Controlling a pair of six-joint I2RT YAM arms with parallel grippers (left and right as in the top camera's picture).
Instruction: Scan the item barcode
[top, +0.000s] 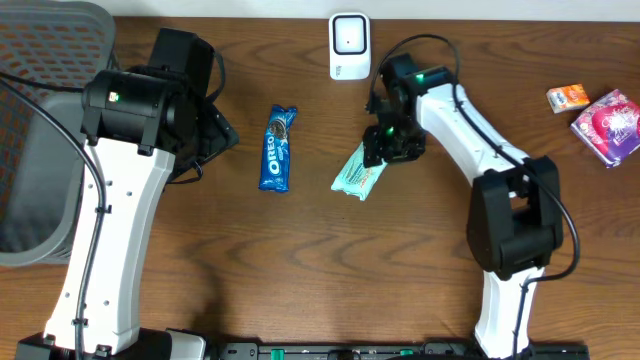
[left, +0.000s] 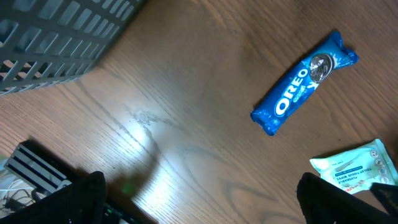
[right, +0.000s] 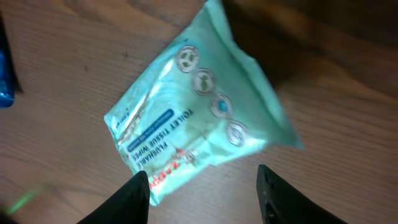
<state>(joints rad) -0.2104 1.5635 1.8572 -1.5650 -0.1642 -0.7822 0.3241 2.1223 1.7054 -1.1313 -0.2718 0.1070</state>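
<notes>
Each arm is built from smooth white links joined by bulky black joint housings. On the left arm a long white segment is topped by a black housing, on which a small green light is lit. A thin black cable is run along its side. The right arm is finished alike, with its own green lamp near the wrist and a black lead looped above it. The fingers of the right hand are seen as matte black, tapered blades; those of the left hand are black too.
</notes>
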